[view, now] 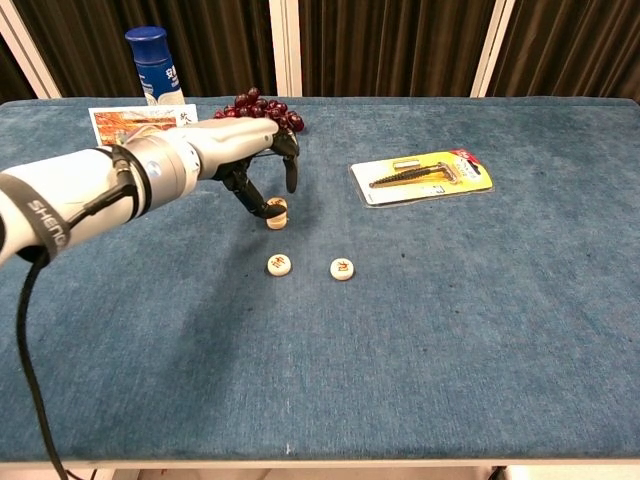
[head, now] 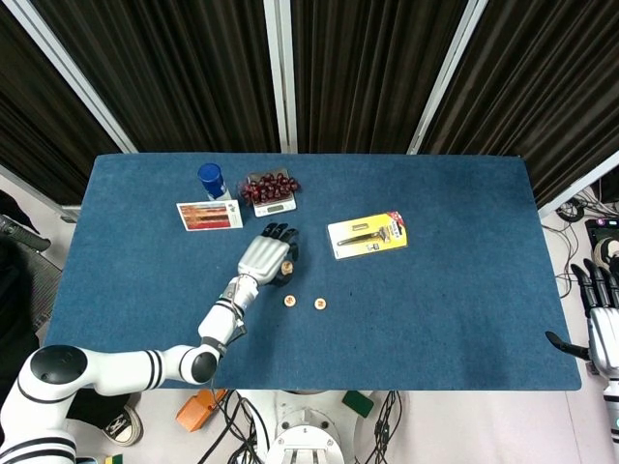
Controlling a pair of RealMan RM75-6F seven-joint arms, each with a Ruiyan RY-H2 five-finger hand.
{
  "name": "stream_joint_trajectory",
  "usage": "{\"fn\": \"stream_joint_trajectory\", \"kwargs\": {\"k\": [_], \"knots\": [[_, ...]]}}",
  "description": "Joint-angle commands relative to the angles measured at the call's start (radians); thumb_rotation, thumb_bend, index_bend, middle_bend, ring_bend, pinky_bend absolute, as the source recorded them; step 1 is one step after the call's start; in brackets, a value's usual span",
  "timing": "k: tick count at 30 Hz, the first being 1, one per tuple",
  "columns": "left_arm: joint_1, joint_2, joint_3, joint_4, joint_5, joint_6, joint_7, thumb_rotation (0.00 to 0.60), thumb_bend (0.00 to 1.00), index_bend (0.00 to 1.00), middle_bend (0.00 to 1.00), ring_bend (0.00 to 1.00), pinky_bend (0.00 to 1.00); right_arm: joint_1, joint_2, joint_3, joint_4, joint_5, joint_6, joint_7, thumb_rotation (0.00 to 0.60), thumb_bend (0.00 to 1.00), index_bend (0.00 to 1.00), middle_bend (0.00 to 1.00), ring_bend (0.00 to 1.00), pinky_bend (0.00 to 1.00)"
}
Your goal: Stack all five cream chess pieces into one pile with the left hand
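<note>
A short pile of cream chess pieces [view: 276, 213] stands on the blue table, also visible in the head view as the pile [head: 287, 268]. Two single cream pieces lie flat in front of it, one [view: 279, 264] just below the pile and another [view: 342, 268] to its right; the head view shows them too [head: 289, 300] [head: 320, 304]. My left hand [view: 250, 160] hovers over the pile with its fingers raised and spread, holding nothing; its thumb reaches down close beside the pile's left. My right hand [head: 602, 329] hangs off the table's right edge, fingers apart and empty.
A bunch of dark grapes [view: 258, 110] on a small scale, a blue bottle [view: 154, 64] and a printed card [view: 130, 124] sit behind the left hand. A yellow packaged tool [view: 430, 174] lies at centre right.
</note>
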Motion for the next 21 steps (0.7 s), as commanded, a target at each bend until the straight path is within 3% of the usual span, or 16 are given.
{"fn": "stream_joint_trajectory", "kwargs": {"k": [1,6,12,21], "knots": [[0.028,0.036,0.035,-0.073,0.087,0.045,-0.017,0.6,0.32,0.42,0.1,0.0,0.0,0.0,-0.001,0.0,0.001,0.0,0.0,0.001,0.6,0.15,0.0,0.02,0.0,0.04],[0.063,0.052,0.096,-0.138,0.198,0.093,-0.02,0.6,0.3,0.42,0.1,0.0,0.0,0.001,-0.002,-0.001,0.001,-0.005,0.001,-0.002,0.6,0.15,0.0,0.02,0.0,0.04],[0.085,0.026,0.146,-0.143,0.263,0.112,-0.001,0.6,0.28,0.42,0.06,0.0,0.0,-0.005,0.001,-0.003,-0.004,-0.012,0.016,-0.004,0.6,0.15,0.0,0.02,0.0,0.04],[0.098,-0.013,0.158,-0.097,0.266,0.105,0.046,0.6,0.28,0.42,0.05,0.0,0.0,-0.018,0.001,-0.008,-0.003,-0.019,0.034,0.001,0.6,0.15,0.0,0.02,0.0,0.04]]}}
